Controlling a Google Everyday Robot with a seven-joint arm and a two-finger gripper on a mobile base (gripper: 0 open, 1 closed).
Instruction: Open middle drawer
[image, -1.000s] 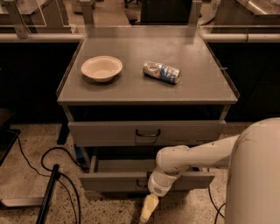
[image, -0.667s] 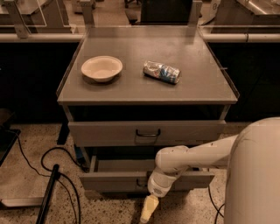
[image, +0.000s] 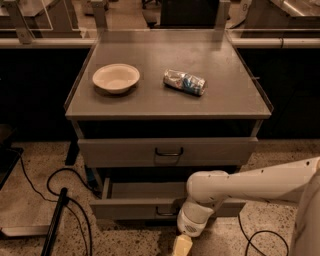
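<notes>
The grey metal cabinet (image: 167, 107) has a shut top drawer (image: 125, 151) with a dark loop handle. Below it the middle drawer (image: 130, 207) stands pulled partly out, showing its plain grey tray (image: 145, 190). Its small dark handle (image: 164, 213) is at front centre. My white arm (image: 250, 185) reaches in from the right. Its wrist crosses the drawer front just right of the handle. My gripper (image: 182, 245) hangs below the drawer front, pale yellow, close to the floor and the frame's bottom edge.
A cream bowl (image: 116, 78) and a crushed can (image: 184, 82) lie on the cabinet top. Black cables (image: 60, 200) and a dark pole (image: 54, 225) lie on the speckled floor at the left. A cable (image: 255, 235) runs on the floor at the right.
My wrist and gripper have shifted a little down and to the right, toward the camera. The middle drawer stands about as far out as before.
</notes>
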